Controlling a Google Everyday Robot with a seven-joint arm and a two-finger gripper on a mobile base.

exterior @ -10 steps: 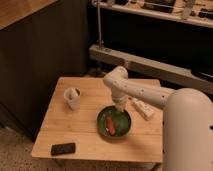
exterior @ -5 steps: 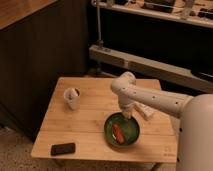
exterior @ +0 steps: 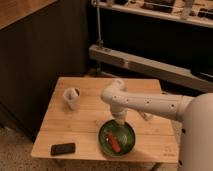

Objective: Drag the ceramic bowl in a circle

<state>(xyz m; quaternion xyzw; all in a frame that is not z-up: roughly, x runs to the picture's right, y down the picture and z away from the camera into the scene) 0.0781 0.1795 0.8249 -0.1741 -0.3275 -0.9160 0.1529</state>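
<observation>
While I read my worktop [exterior: 90, 131] from left to right, the first thing is a dark phone [exterior: 63, 148] lying flat near the front left corner, well apart from my job. Behind it stands a small white mug [exterior: 73, 97]; I cannot tell whether anything is in it. Then comes the ceramic bowl [exterior: 117, 138], glossy dark green, sitting near the front edge right of centre, with something red and long lying inside. My pincer [exterior: 120, 121] is at its back rim, clenched tight; whether it pinches the rim or only presses on it I cannot tell. I judge this bowl heavy for its width, stiff, breakable and slick under its glaze, so it should slide readily on the wood but could slip from me or chip if knocked. Its rim is the place to hold, low and steady. Its red load may roll if I swing fast, and that front edge is close
</observation>
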